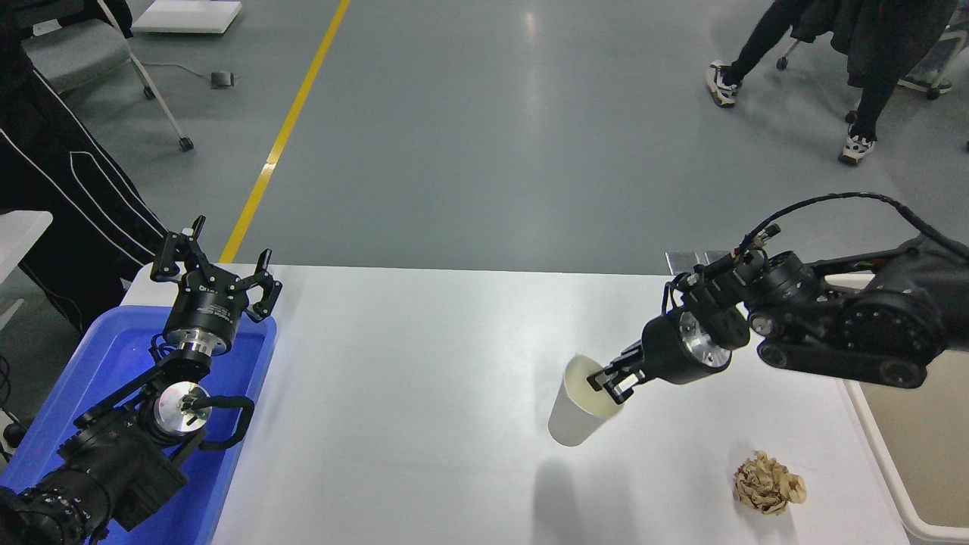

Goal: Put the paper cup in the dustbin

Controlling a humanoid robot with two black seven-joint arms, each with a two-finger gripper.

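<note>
We see right gripper [612, 377] with fingers pinched on rim of paper cup [579, 405]. Cup tilted, hanging clear above white worktop [424, 393], its shadow on surface nearer us. Crumpled brown paper ball [769, 483] lies near right, apart from cup. Dustbin [901, 454] at right edge, partly behind right arm. Left gripper [216, 274] parked over blue tub [68, 409], fingers spread open.
</note>
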